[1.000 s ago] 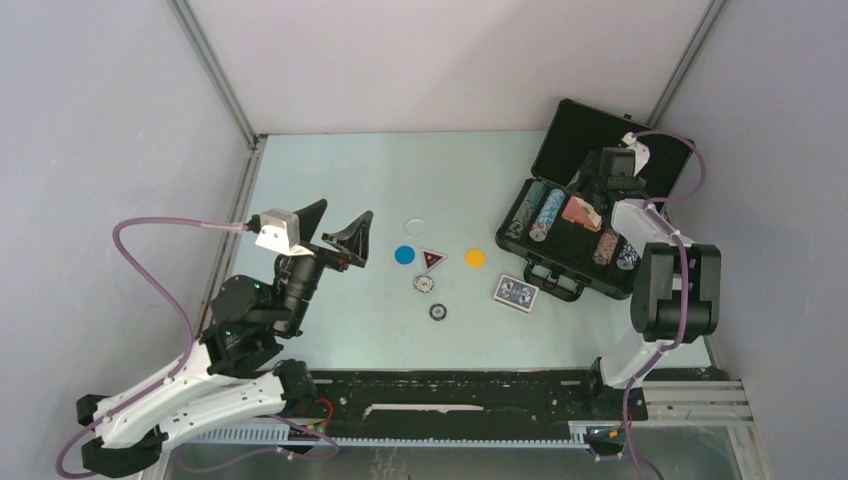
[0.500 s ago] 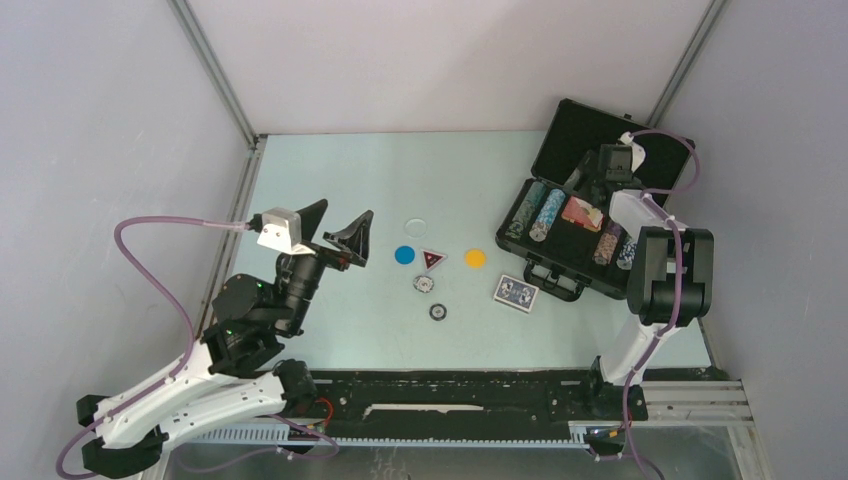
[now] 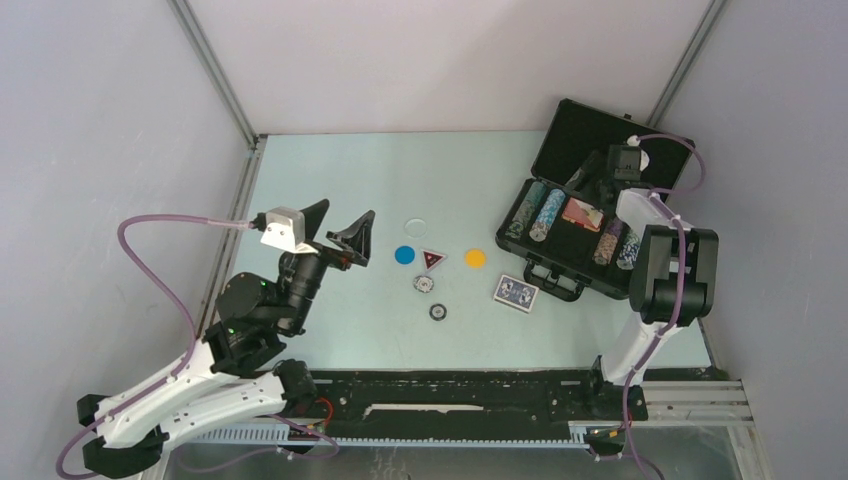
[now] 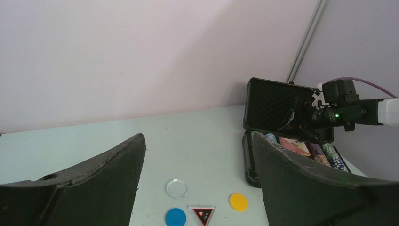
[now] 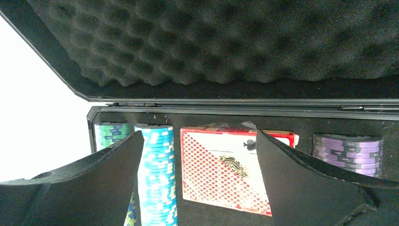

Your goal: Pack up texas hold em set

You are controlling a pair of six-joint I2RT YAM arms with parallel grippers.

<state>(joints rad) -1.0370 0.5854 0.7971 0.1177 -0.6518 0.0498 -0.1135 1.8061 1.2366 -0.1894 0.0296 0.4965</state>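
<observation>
The black foam-lined briefcase [image 3: 600,135] stands open at the right, with rows of striped chips [image 3: 537,212] and the red card deck [image 3: 581,213] inside. My right gripper [image 3: 598,178] hovers open over the case, above the red deck [image 5: 226,168], holding nothing. The blue card deck [image 3: 516,292] lies on the table in front of the case. A blue disc [image 3: 404,255], red triangle [image 3: 432,259], yellow disc [image 3: 475,258], clear disc [image 3: 415,224] and two round chips [image 3: 425,284] lie mid-table. My left gripper [image 3: 338,232] is open and empty, left of them.
The case handle [image 3: 552,281] faces the blue deck. Grey walls and metal posts [image 3: 215,75] enclose the table. A black rail [image 3: 450,390] runs along the near edge. In the left wrist view the clear disc [image 4: 176,188], blue disc [image 4: 175,217] and yellow disc [image 4: 238,202] lie between the fingers.
My right gripper has come down slightly over the case. My left arm has barely shifted.
</observation>
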